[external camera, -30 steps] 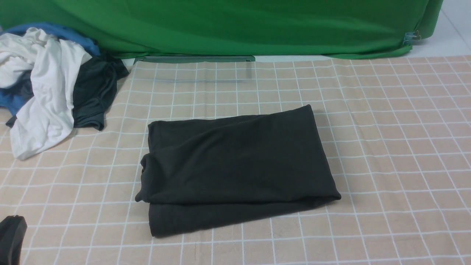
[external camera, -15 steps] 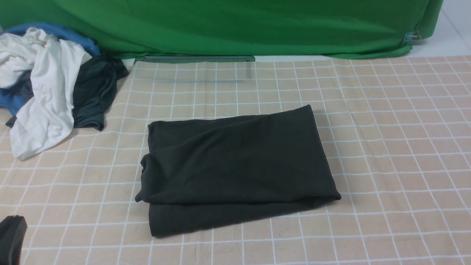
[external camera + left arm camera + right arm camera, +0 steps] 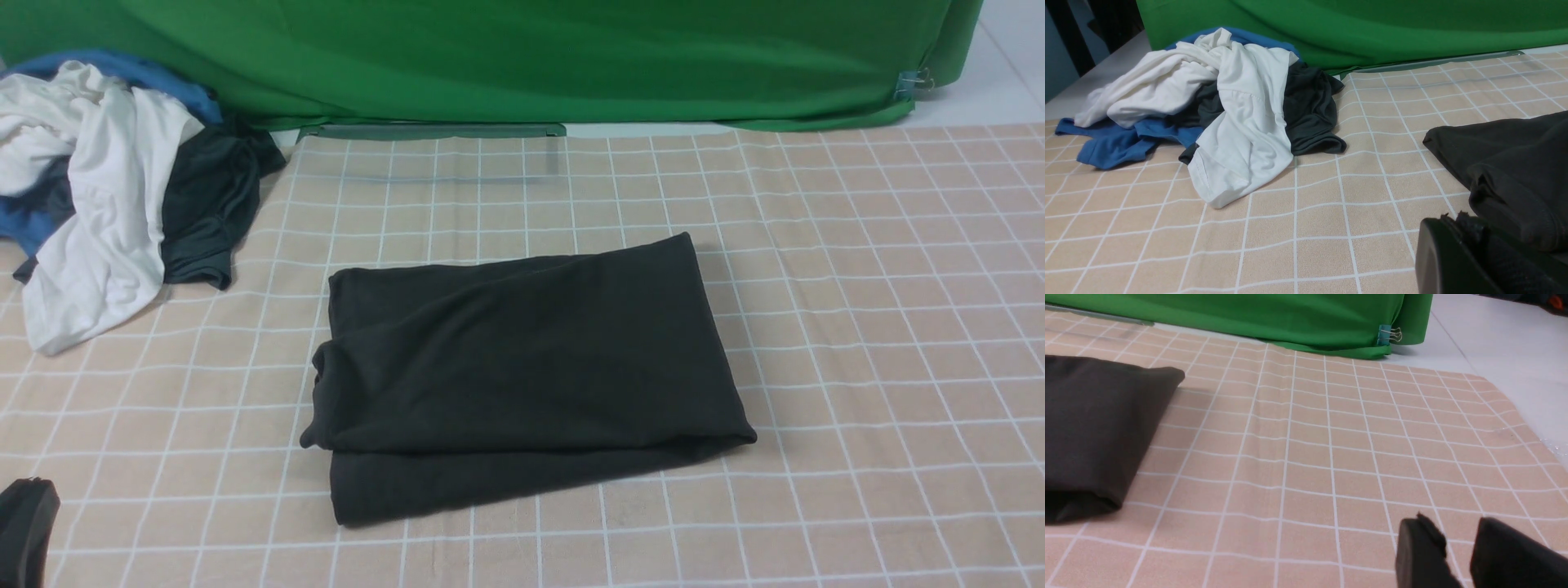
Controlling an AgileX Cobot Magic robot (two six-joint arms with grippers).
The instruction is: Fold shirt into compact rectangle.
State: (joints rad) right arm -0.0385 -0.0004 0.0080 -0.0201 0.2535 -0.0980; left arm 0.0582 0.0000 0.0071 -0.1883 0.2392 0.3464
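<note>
**Shirt folded; both grippers parked clear**

Nearest you, at the lower left corner of the front view, the left gripper [image 3: 24, 531] hangs above the table [image 3: 898, 327], jaws closed on nothing. Its wrist view shows the shirt [image 3: 522, 376] just beyond it. The right gripper [image 3: 1457, 551] appears only in its own wrist view, jaws a little apart and empty, the shirt well off toward that frame's left.

The shirt lies mid-frame as a layered rectangle, long axis running left to right, a lower layer peeking out along the near edge. Your left arm looks nearer. At upper left, farther back, the clothes pile [image 3: 106, 180] stays apart.

Only the right gripper has shifted since the earlier frames; the fold looks finished.
</note>
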